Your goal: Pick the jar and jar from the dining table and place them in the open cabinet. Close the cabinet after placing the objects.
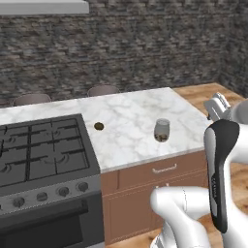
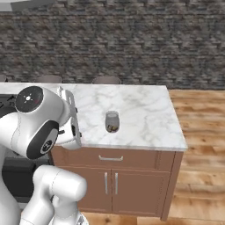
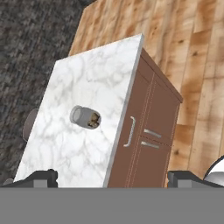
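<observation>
Gripper (image 3: 112, 177) jaws spread wide, nothing between them; fingertips (image 3: 41, 177) sit at the bottom of the hand view, up in the air and off to the side of the worktop (image 1: 131, 111). Short jar (image 1: 162, 130) with brown chunks stands upright on the marble, near the front edge, bare marble all around it. Hand view shows the same jar (image 3: 85, 117) well apart from the fingertips. Small brown lump (image 1: 99, 126) lies on the marble just beside the black gas hob (image 1: 41, 147), well apart from the jar. Drawer with short handle (image 1: 164, 169) and two cupboard doors (image 2: 110, 184) sit below the top. Chair backs (image 1: 102, 90) show behind the far edge, against the stone wall (image 2: 132, 44). The robot's own arm (image 2: 39, 118) blocks the left part of the worktop in the right base view.
</observation>
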Available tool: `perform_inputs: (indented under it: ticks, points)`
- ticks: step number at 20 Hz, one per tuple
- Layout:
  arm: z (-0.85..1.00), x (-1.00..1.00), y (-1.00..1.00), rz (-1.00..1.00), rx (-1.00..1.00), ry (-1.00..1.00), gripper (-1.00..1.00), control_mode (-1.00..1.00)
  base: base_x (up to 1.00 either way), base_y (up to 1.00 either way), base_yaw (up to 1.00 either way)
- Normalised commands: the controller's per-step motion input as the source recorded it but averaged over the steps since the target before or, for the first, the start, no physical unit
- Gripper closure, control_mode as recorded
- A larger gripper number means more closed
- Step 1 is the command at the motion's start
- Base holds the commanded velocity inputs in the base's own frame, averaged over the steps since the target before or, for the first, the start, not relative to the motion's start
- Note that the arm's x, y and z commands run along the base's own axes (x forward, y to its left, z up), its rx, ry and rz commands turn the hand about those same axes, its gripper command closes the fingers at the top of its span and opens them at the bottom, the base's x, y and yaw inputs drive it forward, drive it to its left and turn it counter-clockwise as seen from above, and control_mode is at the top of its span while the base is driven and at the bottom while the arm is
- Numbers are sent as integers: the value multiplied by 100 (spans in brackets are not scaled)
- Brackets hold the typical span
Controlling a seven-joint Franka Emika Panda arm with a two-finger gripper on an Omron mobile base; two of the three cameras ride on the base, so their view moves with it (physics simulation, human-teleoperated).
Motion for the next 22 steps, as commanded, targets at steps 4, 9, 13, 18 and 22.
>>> perform_inputs:
  ticks: [4, 9, 13, 18, 22]
  points:
    - [0, 0, 0, 0, 0, 0, -100, 100, 38, -24, 20]
    - [0, 0, 0, 0, 0, 0, -100, 100, 38, -23, 20]
    - [0, 0, 0, 0, 0, 0, -100, 100, 37, -24, 20]
    - [0, 0, 0, 0, 0, 0, -100, 100, 35, -24, 19]
    - [0, 0, 0, 0, 0, 0, -100, 100, 31, -29, 21]
